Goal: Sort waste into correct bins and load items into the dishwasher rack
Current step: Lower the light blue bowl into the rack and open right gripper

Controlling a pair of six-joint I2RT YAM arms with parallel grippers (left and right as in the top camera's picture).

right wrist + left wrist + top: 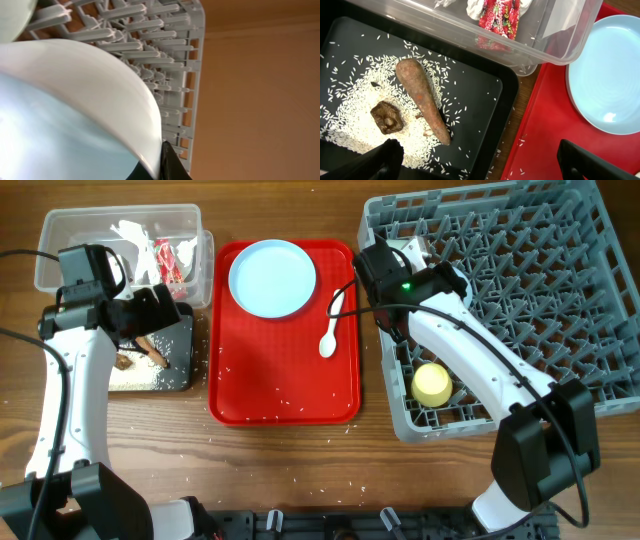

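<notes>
My left gripper [480,162] is open and empty, hovering over the right edge of the black tray [485,85], which holds rice crumbs [350,115], a brown stick scrap [422,100] and a brown lump [386,117]. The clear tub [60,240] holds the red-and-white wrapper [500,17]. My right gripper [385,262] is at the left edge of the grey dishwasher rack [540,280], shut on the rim of the pale teal bowl [75,110]. A yellow cup [432,384] sits in the rack. The pale plate [272,277] and white spoon [330,340] lie on the red tray.
The flat red serving tray [280,380] lies between the bins and the rack, with rice grains scattered on it and on the wooden table in front. Another pale rounded dish edge [10,15] shows in the rack beside the held bowl.
</notes>
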